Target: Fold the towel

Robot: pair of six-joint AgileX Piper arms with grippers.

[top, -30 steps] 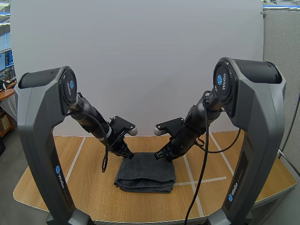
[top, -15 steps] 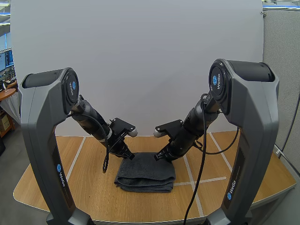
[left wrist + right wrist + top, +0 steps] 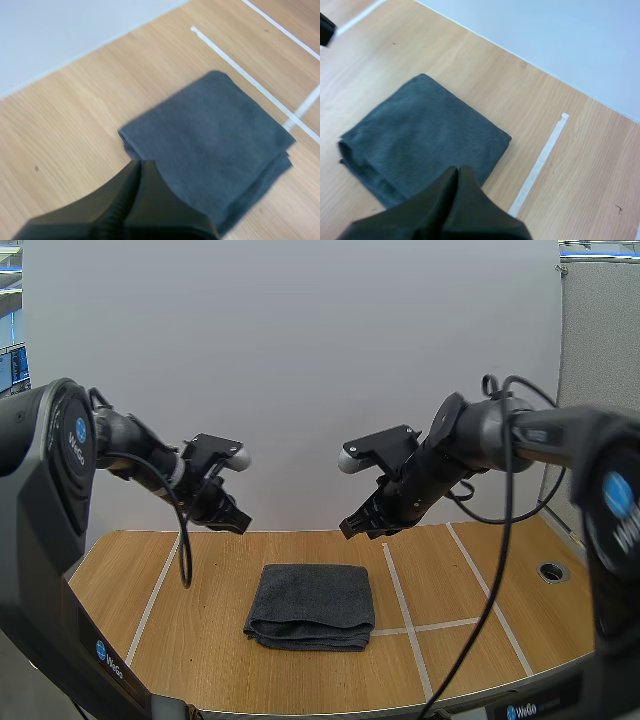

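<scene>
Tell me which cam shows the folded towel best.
High view: the whole towel lies unobstructed on the table, with its stacked front edge visible. The left wrist view shows it closer, but the shut left pincer overlaps its near edge. In the right wrist view, the shut right pincer does the same.

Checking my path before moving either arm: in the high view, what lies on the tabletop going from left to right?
Left tape line → towel → middle tape line → right tape line → small round hole.
</scene>
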